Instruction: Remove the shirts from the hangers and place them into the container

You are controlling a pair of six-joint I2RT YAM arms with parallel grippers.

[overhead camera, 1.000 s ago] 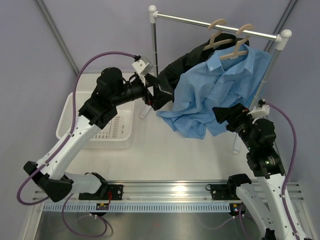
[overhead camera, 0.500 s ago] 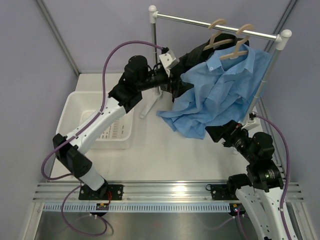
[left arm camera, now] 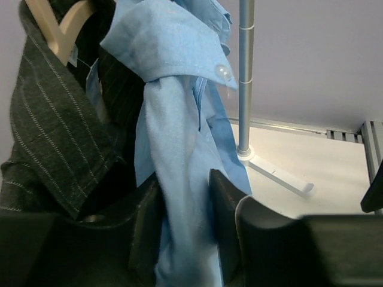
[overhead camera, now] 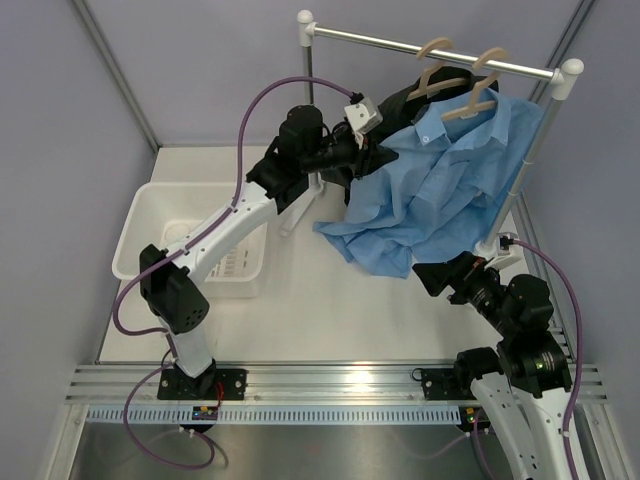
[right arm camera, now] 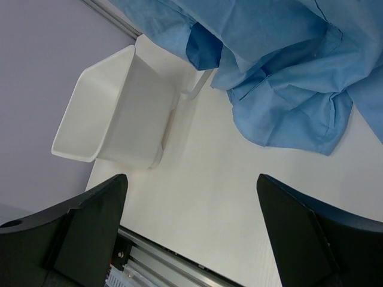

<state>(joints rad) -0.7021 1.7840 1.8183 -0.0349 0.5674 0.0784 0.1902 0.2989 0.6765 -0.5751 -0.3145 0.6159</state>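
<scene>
White tub (overhead camera: pixel 135 232) at the desk's (overhead camera: pixel 330 310) left edge sits empty, so nothing's done yet: blue shirt (overhead camera: pixel 440 190) and black shirt (overhead camera: pixel 400 105) both hang on their hangers (overhead camera: pixel 470 100) from the rail (overhead camera: pixel 430 48) over the far right corner, left pincer (left arm camera: pixel 184 203) pinching the blue shirt, right pincer (right arm camera: pixel 191 185) gaping wide with nothing in it.

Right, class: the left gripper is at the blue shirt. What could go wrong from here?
1. The left gripper pinches only a narrow fold of the blue shirt; pulling may drag its hanger along the rail instead of freeing the shirt.
2. The black shirt lies right beside one finger and could snag too.
</scene>
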